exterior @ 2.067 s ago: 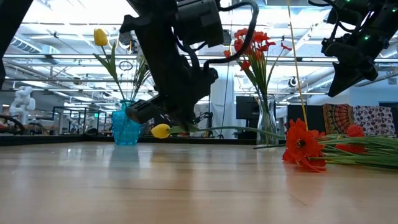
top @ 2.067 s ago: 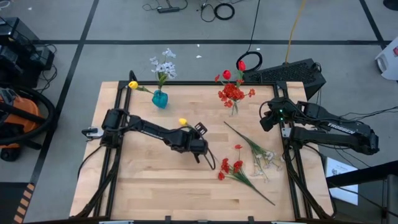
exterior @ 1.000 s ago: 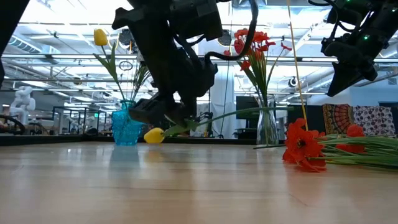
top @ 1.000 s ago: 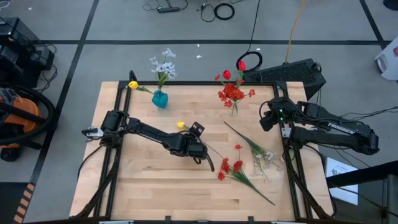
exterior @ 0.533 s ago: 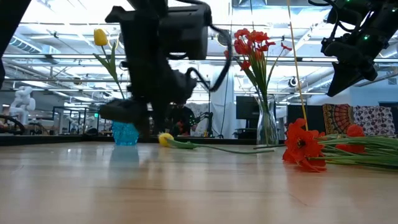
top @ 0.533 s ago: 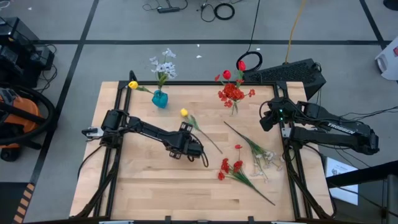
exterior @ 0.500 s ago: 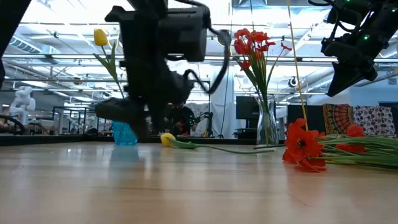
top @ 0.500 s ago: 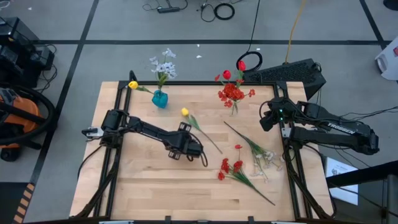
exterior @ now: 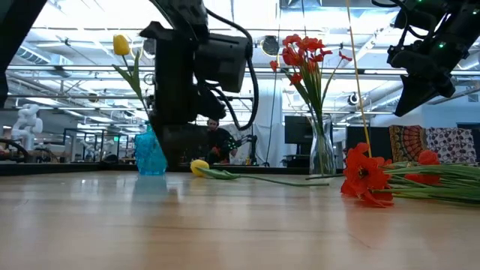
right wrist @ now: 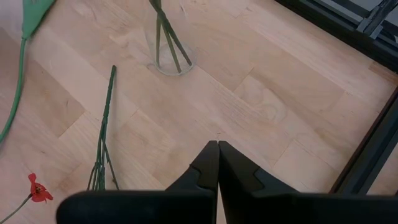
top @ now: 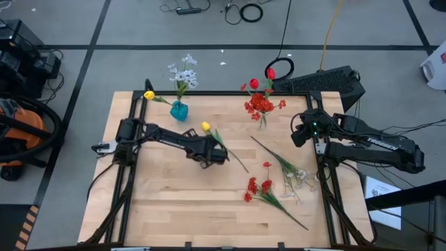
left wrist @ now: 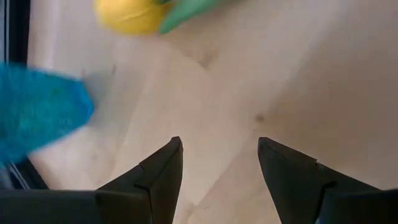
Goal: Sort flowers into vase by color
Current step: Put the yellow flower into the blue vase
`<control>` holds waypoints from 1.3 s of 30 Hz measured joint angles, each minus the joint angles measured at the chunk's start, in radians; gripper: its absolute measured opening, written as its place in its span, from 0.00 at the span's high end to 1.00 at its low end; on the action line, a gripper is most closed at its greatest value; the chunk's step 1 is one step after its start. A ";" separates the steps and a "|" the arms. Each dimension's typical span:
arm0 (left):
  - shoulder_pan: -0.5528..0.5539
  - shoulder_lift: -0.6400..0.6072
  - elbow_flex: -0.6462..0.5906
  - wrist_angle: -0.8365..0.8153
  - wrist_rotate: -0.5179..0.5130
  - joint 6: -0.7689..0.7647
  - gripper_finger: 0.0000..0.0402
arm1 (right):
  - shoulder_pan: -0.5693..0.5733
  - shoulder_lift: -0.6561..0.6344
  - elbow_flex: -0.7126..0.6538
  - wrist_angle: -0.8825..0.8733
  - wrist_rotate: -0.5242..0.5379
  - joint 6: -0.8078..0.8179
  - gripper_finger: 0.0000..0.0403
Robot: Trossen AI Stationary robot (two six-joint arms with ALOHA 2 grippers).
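A yellow tulip [top: 205,126] lies flat on the table, its stem running toward the near right; the low view shows its blossom [exterior: 199,166] resting on the wood. My left gripper [top: 212,155] hovers open just beside that stem. In the left wrist view the gripper [left wrist: 217,155] points down at bare wood, with the blossom [left wrist: 127,12] beyond its fingers. A blue vase [top: 179,110] holds pale flowers and one yellow tulip. A clear vase [top: 261,118] holds red flowers. My right gripper [top: 298,132] waits shut at the right edge.
Loose red flowers [top: 252,187] and pale ones [top: 296,178] lie with their long stems on the table's near right part. A loose stem [right wrist: 106,124] lies near the clear vase's foot [right wrist: 166,59]. A black frame [top: 132,111] borders the table.
My left gripper carried the yellow tulip, tilted and blossom down, toward the far edge and the blue vase. It set the tulip flat on the table, let go and moved a little farther toward the far edge. The right arm kept still.
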 joint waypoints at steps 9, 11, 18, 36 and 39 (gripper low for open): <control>0.058 0.000 0.001 0.024 0.044 -0.384 0.47 | 0.000 0.000 0.000 0.000 0.000 0.000 1.00; 0.054 0.000 0.012 0.026 0.047 -0.450 0.47 | 0.000 0.000 0.000 0.000 0.000 0.000 1.00; 0.038 0.000 0.053 0.167 0.047 -0.647 0.47 | 0.000 0.000 0.000 0.000 0.000 0.000 1.00; 0.033 0.000 0.076 0.512 0.091 -0.984 0.47 | 0.000 0.000 0.000 -0.001 0.000 0.000 1.00; 0.042 0.000 0.076 0.512 0.149 -1.081 0.47 | 0.000 0.000 0.000 -0.001 0.000 -0.001 1.00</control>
